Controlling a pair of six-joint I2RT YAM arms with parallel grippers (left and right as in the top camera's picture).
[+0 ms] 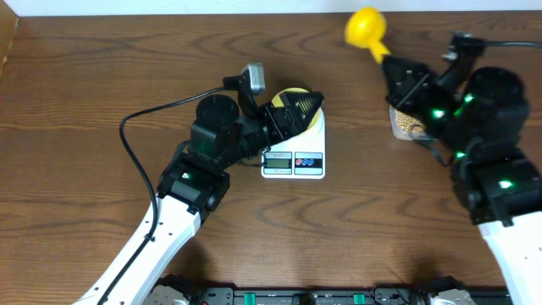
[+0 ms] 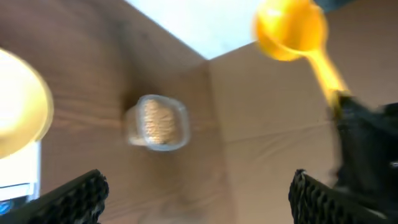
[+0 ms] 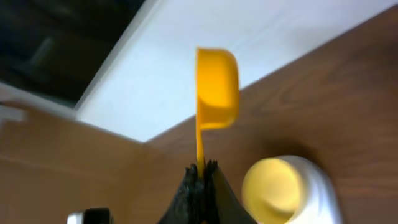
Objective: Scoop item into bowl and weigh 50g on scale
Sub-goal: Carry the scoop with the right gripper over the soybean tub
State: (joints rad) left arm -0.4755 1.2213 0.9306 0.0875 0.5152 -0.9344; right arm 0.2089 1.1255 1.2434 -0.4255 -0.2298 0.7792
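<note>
The white scale [image 1: 292, 163] sits in the middle of the brown counter [image 1: 102, 76]. Its little screen and its red and blue buttons are at the near edge. The small pale-yellow bowl [image 3: 273, 188] stands on top of the scale.

The left arm [image 1: 182, 199] reaches in from the near left. The left fingers [image 2: 74, 198] are wide apart and hold nothing. They hang high above the bowl, at the scale's far end. From the left wrist, the bowl shows at the left edge, and one finger sits low on each side.

The right arm [image 1: 495, 152] is on the right side. The right fingers [image 3: 202, 174] are tight together, pinching the thin handle of the bright yellow scoop [image 3: 216, 87]. The scoop is up in the air near the far edge of the counter, well apart from the bowl. The pictures are blurry there, so I cannot tell if anything is in it.

The beans [image 2: 155, 121] lie in a heap inside a clear plastic tub [image 2: 180, 134]. The tub stands on the counter to the right of the scale, right by the right arm and below the scoop's handle.
</note>
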